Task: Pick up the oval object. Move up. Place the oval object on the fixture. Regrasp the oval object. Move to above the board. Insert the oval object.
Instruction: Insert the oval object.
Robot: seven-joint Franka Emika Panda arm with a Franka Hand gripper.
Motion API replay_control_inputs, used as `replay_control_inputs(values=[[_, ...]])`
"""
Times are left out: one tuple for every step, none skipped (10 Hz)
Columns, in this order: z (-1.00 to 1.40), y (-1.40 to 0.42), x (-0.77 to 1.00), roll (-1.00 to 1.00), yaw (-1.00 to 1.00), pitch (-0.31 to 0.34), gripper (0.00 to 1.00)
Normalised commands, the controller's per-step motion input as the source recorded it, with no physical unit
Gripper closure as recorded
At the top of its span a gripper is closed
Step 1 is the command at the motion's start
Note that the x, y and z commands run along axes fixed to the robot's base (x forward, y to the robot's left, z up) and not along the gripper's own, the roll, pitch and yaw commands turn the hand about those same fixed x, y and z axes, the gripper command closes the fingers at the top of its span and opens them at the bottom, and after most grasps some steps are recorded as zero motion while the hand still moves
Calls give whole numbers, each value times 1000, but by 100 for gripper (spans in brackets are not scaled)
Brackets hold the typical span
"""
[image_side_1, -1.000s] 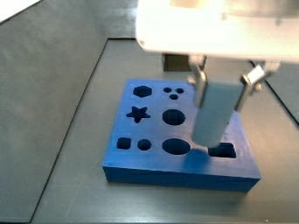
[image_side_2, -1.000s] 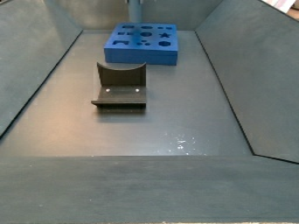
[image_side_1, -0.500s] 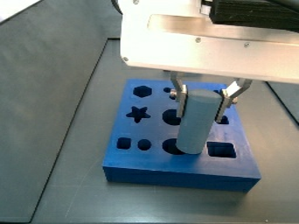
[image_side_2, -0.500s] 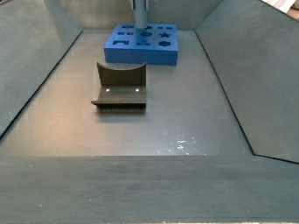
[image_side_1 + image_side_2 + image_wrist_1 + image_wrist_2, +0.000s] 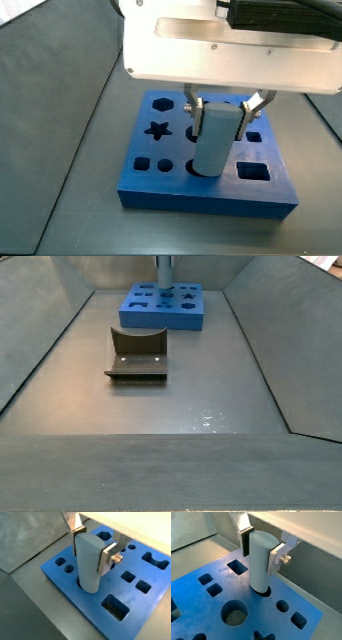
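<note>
One step left: insertion, the last of the task, looks to be in hand.
Peg: the smooth pale blue-grey oval object [image 5: 88, 562] stands upright, its lower end still just above a dark hole in the large flat blue board [image 5: 72, 585].
Gripper: the gripper [image 5: 261, 546] sits above the board, its flat silver fingers [image 5: 107, 554] clamped on the peg's upper part.
Fixture: the dark L-shaped fixture [image 5: 136, 353] stands empty on the grey floor [image 5: 187, 396], well apart from the board.
Next move: line the peg up over the hole, lower it straight down, keep the peg vertical, then release.
</note>
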Motion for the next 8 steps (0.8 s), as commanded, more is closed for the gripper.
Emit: replay_control_inputs(values=[[-137,51,97,9,300,0,100],[0,0,0,7,51,0,100],[-86,-26,-111,23,0,-16,100],[-414,-14,-417,0,0,-81,100],[-349,0,-446,-20,0,-100,100],[-180,0,-303,-43,0,-79,100],[-63,0,-117,0,0,-14,100],[-200,-260,0,-39,0,-41,100]])
